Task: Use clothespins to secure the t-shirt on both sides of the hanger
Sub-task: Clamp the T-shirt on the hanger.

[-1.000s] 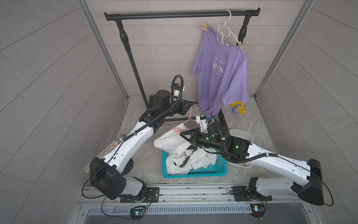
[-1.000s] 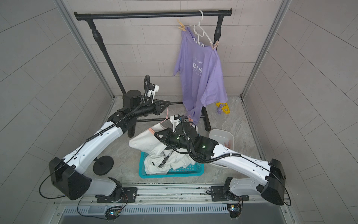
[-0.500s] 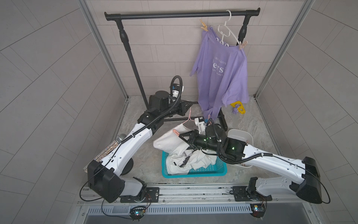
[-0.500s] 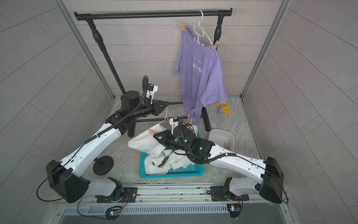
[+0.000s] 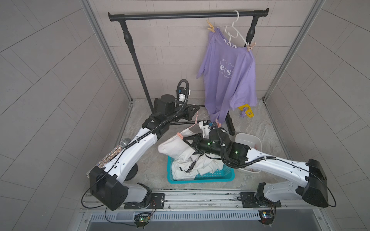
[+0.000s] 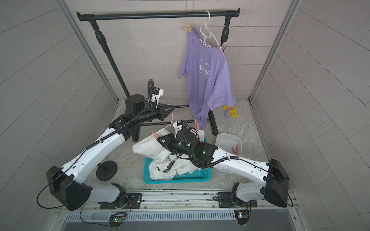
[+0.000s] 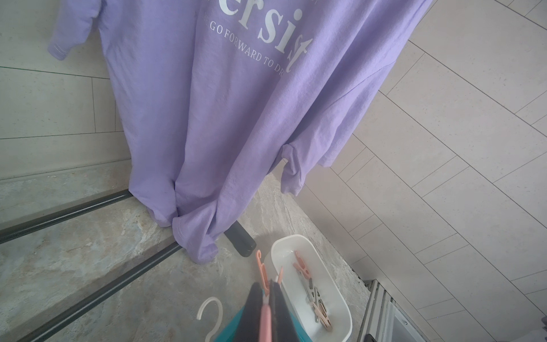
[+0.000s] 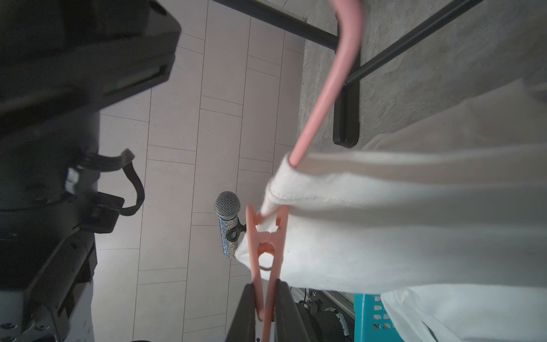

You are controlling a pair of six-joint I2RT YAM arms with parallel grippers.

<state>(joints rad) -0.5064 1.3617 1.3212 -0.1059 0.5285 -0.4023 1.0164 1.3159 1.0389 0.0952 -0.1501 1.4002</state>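
A white t-shirt [image 5: 176, 148] hangs on a pink hanger [image 8: 325, 88] above the basket. My left gripper [image 5: 198, 109] is shut on the pink hanger near its hook, and pink shows between its fingers [image 7: 251, 299]. My right gripper [image 8: 266, 285] is shut on the legs of a salmon clothespin [image 8: 266, 237]. That pin's mouth is spread over the shirt's near shoulder edge [image 5: 180, 136], and the hanger arm there is hidden under the cloth. Another pink clothespin [image 6: 197, 126] stands at the shirt's other shoulder. Several spare clothespins [image 7: 318, 305] lie in a white bin [image 7: 291, 238].
On the black rack [image 5: 188, 15] hangs a purple t-shirt [image 5: 230, 76], pinned at both shoulders of a white hanger. More white cloth fills the teal basket [image 5: 200, 178]. A glittery microphone [image 5: 125, 142] stands by the left arm. A yellow object [image 5: 245, 110] lies at the back right.
My right gripper has edged a little to the left with its clothespin at the shirt's shoulder. My left gripper has stayed about where it was. Both remain shut.
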